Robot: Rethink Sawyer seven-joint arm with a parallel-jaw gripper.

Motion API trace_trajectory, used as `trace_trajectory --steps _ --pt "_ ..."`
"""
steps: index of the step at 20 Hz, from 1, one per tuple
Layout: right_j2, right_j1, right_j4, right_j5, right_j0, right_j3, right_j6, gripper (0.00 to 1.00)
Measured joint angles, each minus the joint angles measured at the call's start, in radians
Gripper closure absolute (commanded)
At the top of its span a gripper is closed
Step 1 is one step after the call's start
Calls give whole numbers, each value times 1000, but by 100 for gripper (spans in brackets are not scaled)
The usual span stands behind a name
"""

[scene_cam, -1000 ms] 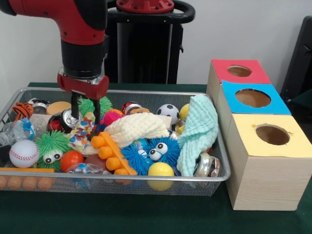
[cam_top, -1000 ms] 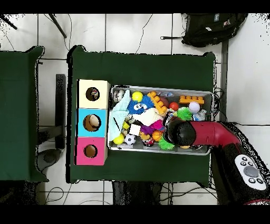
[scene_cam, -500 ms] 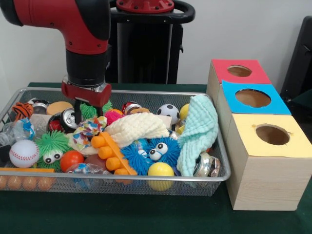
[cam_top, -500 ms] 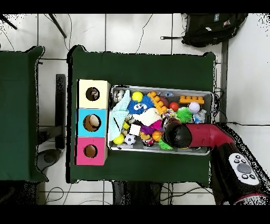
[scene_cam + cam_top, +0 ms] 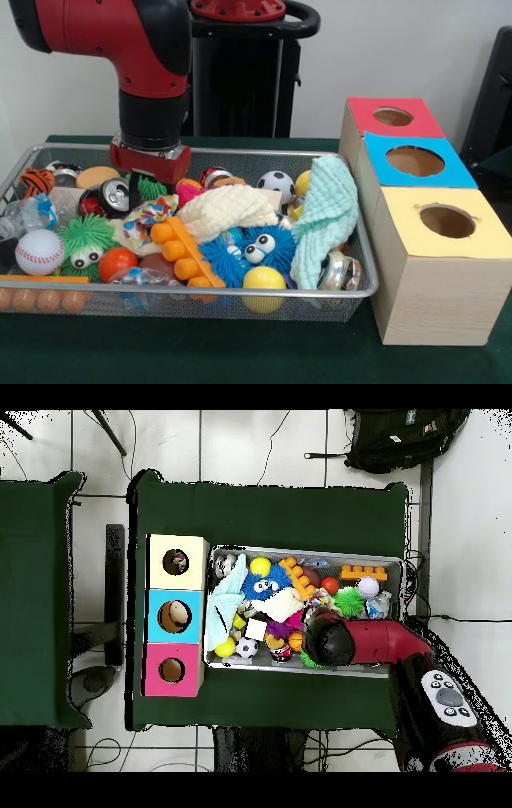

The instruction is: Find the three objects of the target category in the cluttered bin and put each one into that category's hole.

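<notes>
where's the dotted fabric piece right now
In the front view the dotted fabric piece lies in the bin's left half, between the soda can and the orange block, just below the tool.

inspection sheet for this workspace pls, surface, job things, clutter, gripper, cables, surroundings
surface: table under green cloth
job's things: mesh bin full; one dotted cloth on the pile beside orange block; yellow hole open
clutter: baseball, soccer ball, mint cloth, cream cloth, can
gripper: gripper above the bin, holding nothing seen, fingers partly hidden
cables: thin wires on the floor
surroundings: backpack, second green table
</notes>
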Motion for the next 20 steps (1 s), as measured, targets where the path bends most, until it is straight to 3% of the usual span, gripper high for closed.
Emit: trace_trajectory --steps 2,3,10,20 --pt "-12 1 -3 -23 7 0 0 0" --pt "-35 1 -10 -63 21 0 0 100" --pt "-58 2 -11 -132 33 0 0 100" --pt "-65 -31 -11 -131 41 0 0 100"
